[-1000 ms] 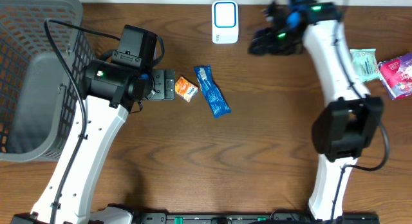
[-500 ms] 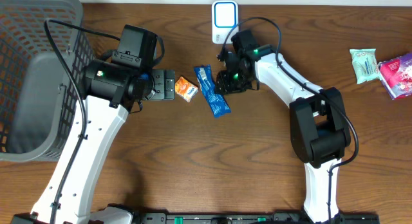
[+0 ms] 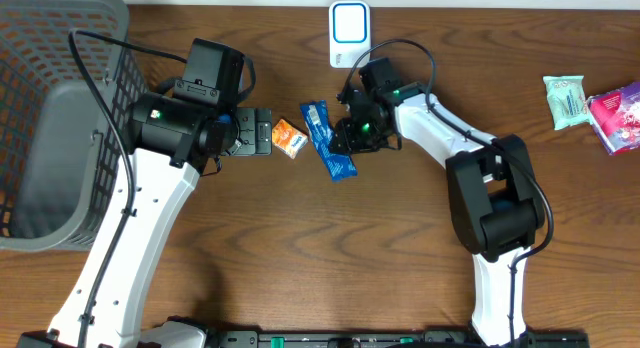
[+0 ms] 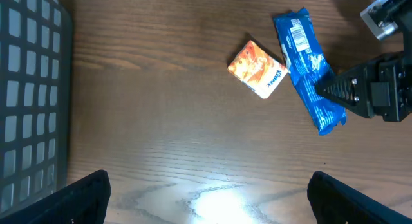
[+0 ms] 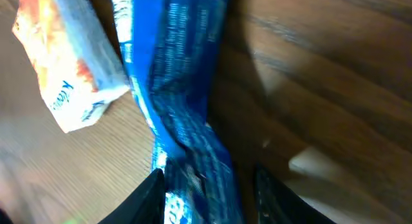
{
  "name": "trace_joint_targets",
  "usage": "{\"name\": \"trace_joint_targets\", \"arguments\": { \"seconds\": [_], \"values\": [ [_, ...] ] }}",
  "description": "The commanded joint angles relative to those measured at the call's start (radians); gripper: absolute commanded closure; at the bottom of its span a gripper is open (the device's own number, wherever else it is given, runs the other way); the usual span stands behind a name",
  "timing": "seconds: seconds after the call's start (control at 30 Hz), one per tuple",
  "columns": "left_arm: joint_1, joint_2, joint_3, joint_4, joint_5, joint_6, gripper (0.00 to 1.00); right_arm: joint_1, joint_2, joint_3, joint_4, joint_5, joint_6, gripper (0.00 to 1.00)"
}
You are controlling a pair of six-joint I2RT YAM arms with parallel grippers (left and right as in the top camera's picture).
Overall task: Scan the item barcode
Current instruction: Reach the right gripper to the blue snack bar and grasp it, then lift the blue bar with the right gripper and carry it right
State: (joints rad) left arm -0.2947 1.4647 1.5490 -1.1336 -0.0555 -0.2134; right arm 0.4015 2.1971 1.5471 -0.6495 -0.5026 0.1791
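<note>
A blue snack packet (image 3: 329,140) lies on the wooden table with its barcode end up, also clear in the left wrist view (image 4: 308,69). My right gripper (image 3: 350,138) sits at its right edge. In the right wrist view, the blue packet (image 5: 183,89) runs between the fingers of my right gripper (image 5: 207,185), which is open around it, and the foil buckles there. A small orange packet (image 3: 290,138) lies just left of it. My left gripper (image 3: 262,133) stands open beside the orange packet, nothing between its fingers (image 4: 84,198). The white scanner (image 3: 349,33) stands at the back centre.
A grey mesh basket (image 3: 60,88) fills the far left. At the back right lie a pale green packet (image 3: 565,96) and a pink packet (image 3: 620,113). The right arm (image 3: 450,128) stretches from the front right to the middle of the table.
The right arm swung from the back right across to the blue packet, and its jaws narrowed around it. The left arm has not moved.
</note>
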Motion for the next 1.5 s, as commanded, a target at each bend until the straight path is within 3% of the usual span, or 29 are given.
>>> {"name": "trace_joint_targets", "arguments": {
  "seconds": [0.0,0.07,0.23,0.5,0.73,0.97,1.2,1.33,1.47],
  "values": [
    [0.004,0.005,0.005,-0.004,-0.009,-0.010,0.02,0.027,0.002,-0.031,0.015,0.029,0.018,0.82],
    [0.004,0.005,0.005,-0.004,-0.009,-0.010,0.02,0.031,0.002,-0.031,0.019,0.035,0.020,0.99],
    [0.004,0.005,0.005,-0.004,-0.009,-0.010,0.03,0.019,-0.011,-0.015,0.008,0.137,0.045,0.99],
    [0.004,0.005,0.005,-0.004,-0.009,-0.010,0.02,0.027,-0.217,0.013,-0.135,0.809,0.052,0.99],
    [0.004,0.005,0.005,-0.004,-0.009,-0.010,0.02,0.040,-0.198,0.000,-0.226,1.162,0.045,0.99],
    [0.004,0.005,0.005,-0.004,-0.009,-0.010,0.02,0.082,-0.016,-0.003,-0.232,1.355,0.044,0.99],
    [0.003,0.005,0.005,-0.004,-0.009,-0.010,0.02,0.188,0.065,-0.002,-0.289,1.344,0.069,0.98],
    [0.004,0.005,0.005,-0.004,-0.009,-0.010,0.02,0.255,0.031,0.041,-0.298,1.276,0.098,0.64],
    [0.004,0.005,0.005,-0.004,-0.009,-0.010,0.02,0.241,0.006,0.141,-0.349,1.198,0.097,0.50]
  ]
}}
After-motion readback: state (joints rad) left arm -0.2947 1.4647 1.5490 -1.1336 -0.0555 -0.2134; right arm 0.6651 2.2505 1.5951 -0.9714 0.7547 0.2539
